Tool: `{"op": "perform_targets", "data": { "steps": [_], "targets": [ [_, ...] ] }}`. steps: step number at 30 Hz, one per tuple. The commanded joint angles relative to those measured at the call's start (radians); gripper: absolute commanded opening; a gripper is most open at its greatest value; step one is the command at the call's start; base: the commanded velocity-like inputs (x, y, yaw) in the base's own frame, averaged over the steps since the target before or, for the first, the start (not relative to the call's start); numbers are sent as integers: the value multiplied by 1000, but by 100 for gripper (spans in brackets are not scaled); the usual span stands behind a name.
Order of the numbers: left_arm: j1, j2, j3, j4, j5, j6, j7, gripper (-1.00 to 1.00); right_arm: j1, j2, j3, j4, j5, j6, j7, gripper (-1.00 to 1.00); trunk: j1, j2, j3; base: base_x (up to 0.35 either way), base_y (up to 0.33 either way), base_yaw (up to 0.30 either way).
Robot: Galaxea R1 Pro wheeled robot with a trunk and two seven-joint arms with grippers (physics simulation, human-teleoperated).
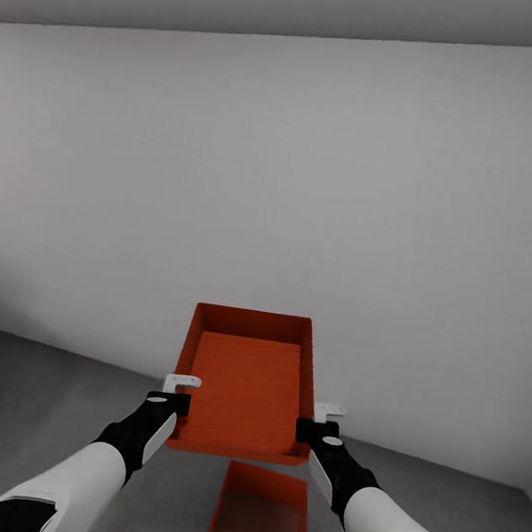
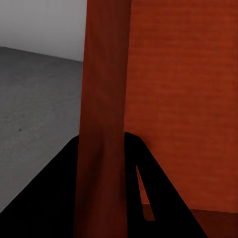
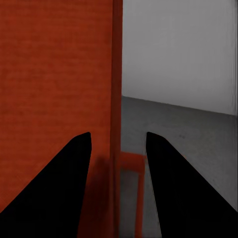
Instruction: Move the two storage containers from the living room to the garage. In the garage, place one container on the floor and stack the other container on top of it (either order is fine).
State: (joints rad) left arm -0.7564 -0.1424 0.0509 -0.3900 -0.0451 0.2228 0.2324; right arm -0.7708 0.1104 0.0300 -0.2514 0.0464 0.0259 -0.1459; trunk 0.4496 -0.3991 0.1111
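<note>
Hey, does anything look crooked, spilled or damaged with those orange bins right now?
Only a tilt stands out. The held storage container hangs tilted, its far end raised, between the left gripper and right gripper, empty and intact. The second storage container sits flat on the concrete floor below it.

Held container [image 1: 249,387] above second container [image 1: 258,520] on floor [image 1: 40,411].

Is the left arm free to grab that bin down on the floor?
Probably not now. The left gripper straddles the wall of the raised bin, as does the right gripper, and that bin hangs above the floor bin.
</note>
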Motion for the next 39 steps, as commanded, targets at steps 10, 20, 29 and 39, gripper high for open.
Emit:
{"op": "perform_targets", "data": {
  "steps": [10,20,29,39],
  "targets": [
    [0,-2,3,-4,-1,-76,-2,-100,0,5,-1,3,-13,4,0,-100,0,-1,-1,0,0,-240],
    [0,-2,3,-4,-2,-76,-2,-100,0,4,-1,3,-13,1,-1,-100,0,-1,-1,0,0,-192],
    [0,-2,3,-4,-1,-76,-2,-100,0,3,-1,3,-13,2,0,-100,0,-1,-1,0,0,-9],
    [0,-2,3,-4,-2,-75,-2,-100,0,3,-1,3,-13,-3,0,-100,0,-1,-1,135,0,0]
  ]
}}
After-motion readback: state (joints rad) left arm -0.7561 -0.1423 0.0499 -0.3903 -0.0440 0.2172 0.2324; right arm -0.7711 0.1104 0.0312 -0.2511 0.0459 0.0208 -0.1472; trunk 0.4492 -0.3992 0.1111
